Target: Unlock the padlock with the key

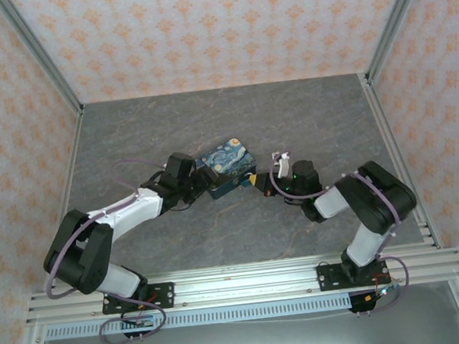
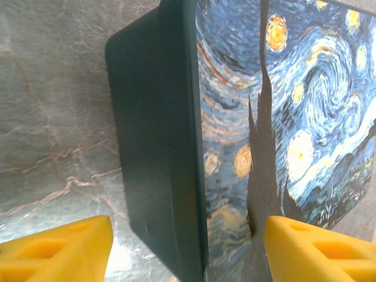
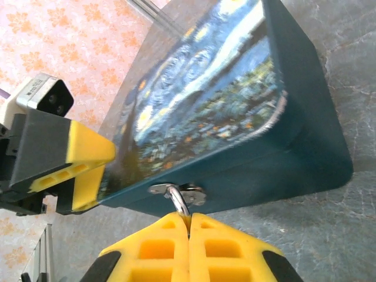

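The starry-night tin (image 1: pixel 227 166) lies at the table's middle. A silver hasp (image 3: pixel 197 192) sits on its teal front wall. The padlock's silver shackle (image 3: pixel 178 201) hooks through that hasp and runs down between my right gripper's (image 3: pixel 189 222) yellow fingers, which are shut on it. The padlock's teal body shows beside those pads. I see no key. My left gripper (image 2: pixel 188 249) stands open around the tin's (image 2: pixel 158 135) left end, one finger over the painted lid and the other off the dark side wall with table showing between. Its right finger rests by the lid.
The grey marble tabletop (image 1: pixel 127 133) is walled by patterned panels on three sides. Aluminium rails (image 1: pixel 241 282) carry both arm bases at the near edge.
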Controlling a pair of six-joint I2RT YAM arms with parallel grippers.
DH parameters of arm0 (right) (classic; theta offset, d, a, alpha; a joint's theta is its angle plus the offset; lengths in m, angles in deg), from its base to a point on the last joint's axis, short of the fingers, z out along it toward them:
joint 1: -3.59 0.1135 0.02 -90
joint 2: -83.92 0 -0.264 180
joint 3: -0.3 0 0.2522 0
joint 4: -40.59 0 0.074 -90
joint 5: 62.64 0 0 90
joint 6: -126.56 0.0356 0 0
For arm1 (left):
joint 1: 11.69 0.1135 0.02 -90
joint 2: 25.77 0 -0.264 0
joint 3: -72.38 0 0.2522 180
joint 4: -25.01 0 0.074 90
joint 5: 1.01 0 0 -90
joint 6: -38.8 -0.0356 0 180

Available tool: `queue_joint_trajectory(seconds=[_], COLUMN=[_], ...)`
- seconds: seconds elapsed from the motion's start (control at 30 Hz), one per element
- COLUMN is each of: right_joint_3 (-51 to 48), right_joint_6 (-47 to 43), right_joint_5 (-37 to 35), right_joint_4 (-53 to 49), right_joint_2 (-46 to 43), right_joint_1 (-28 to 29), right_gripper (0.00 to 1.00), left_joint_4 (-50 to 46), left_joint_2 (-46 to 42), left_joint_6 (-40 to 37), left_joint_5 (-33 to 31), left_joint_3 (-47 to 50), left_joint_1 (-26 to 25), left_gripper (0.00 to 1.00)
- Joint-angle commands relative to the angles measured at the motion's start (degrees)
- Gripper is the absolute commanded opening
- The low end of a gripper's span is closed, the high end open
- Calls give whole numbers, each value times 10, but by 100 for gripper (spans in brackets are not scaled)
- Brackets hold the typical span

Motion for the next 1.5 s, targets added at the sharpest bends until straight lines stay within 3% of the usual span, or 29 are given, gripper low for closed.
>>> queue_joint_trajectory(seconds=[0.0,0.13,0.27,0.47,0.6,1.03,1.23,1.47], right_joint_3=[1,44,98,130,109,105,104,115], right_joint_6=[-67,-141,-184,-154,-137,-120,-97,-112], right_joint_5=[-8,-12,-2,25,28,-28,-48,-171], right_joint_4=[-163,-435,-649,-798,-819,-729,-710,-754], right_joint_2=[-100,-231,-299,-308,-298,-195,-222,-346], right_joint_1=[-3,-3,-2,-3,-3,-8,-14,-28], right_gripper=[0,0,0,0,0,0,29,61], left_joint_4=[-67,-118,-164,-209,-223,-220,-222,-226], left_joint_2=[-52,-115,-178,-250,-272,-268,-276,-280], left_joint_6=[-40,-76,-111,-136,-139,-136,-146,-174], left_joint_5=[-42,-96,-166,-224,-237,-222,-224,-262], left_joint_3=[-35,-41,-33,-16,-8,-5,-8,-23], left_joint_1=[3,4,4,9,13,16,16,26], left_gripper=[73,80,84,86,87,88,88,91])
